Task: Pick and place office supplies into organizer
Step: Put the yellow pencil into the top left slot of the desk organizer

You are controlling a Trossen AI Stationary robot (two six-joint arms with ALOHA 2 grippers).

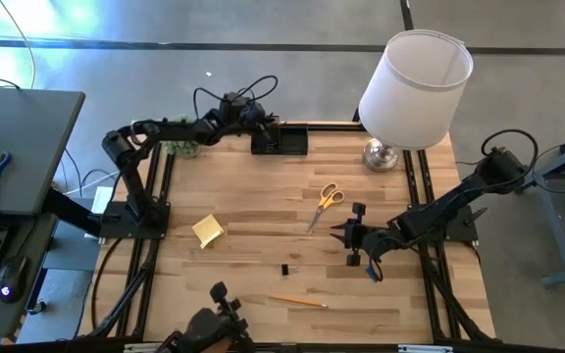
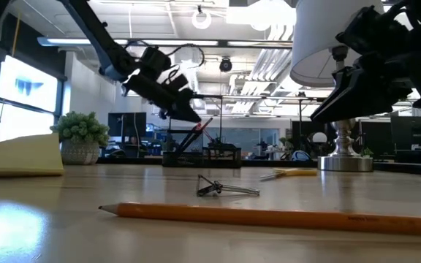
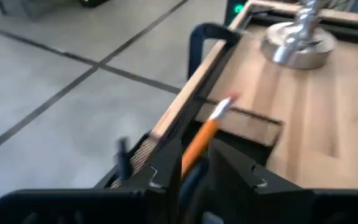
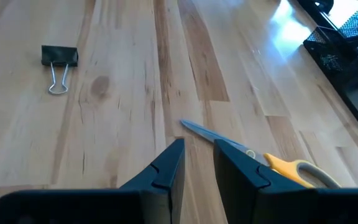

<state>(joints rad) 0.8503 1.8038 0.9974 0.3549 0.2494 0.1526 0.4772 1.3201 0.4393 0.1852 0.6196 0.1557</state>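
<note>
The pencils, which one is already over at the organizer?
The pencil between the left gripper's fingers, leaning into the organizer at the table's far edge. The other pencil lies flat near the front edge.

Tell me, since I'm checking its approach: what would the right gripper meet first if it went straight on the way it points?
Probably the scissors: the right gripper points at their blades, lying on the table just ahead. Its height above them is unclear.

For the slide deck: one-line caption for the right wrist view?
Right gripper hovers, fingers apart, over the scissors; binder clip lies beyond.
</note>
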